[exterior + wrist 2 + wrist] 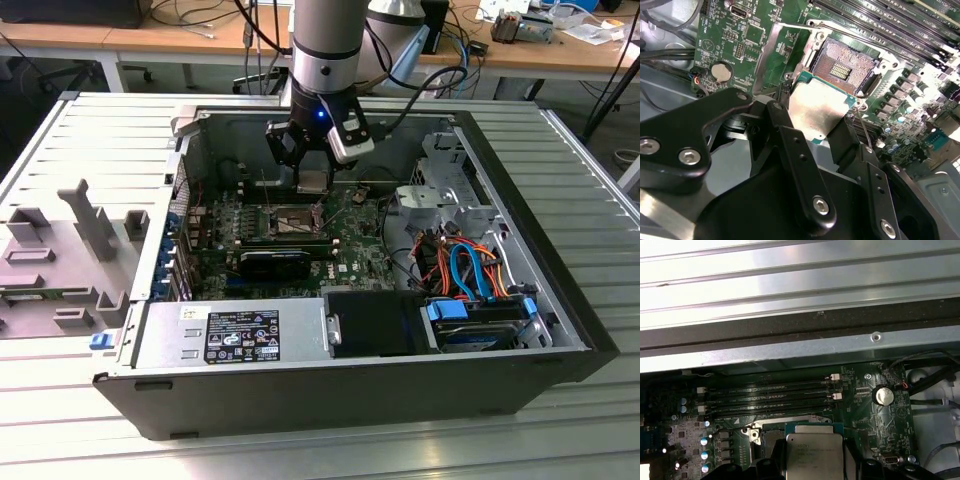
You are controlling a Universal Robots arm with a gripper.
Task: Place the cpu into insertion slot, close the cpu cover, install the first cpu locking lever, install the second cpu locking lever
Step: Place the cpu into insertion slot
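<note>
The cpu (815, 457) shows its dull silver top and green edge, with black fingers (854, 462) of the gripper (815, 466) against two opposite sides. Taking the chip as clock centre and the grey case wall (790, 347) as twelve, the silver rim of the insertion slot (760, 432) peeks out at ten o'clock, partly hidden by the chip. Four long black memory slots (770, 395) lie across eleven to twelve. A round coin cell (883, 396) sits at two o'clock, black cables (930, 375) past it. Blue-topped capacitors (705, 447) stand at nine. Beyond the wall runs a ribbed metal surface (790, 275)
</note>
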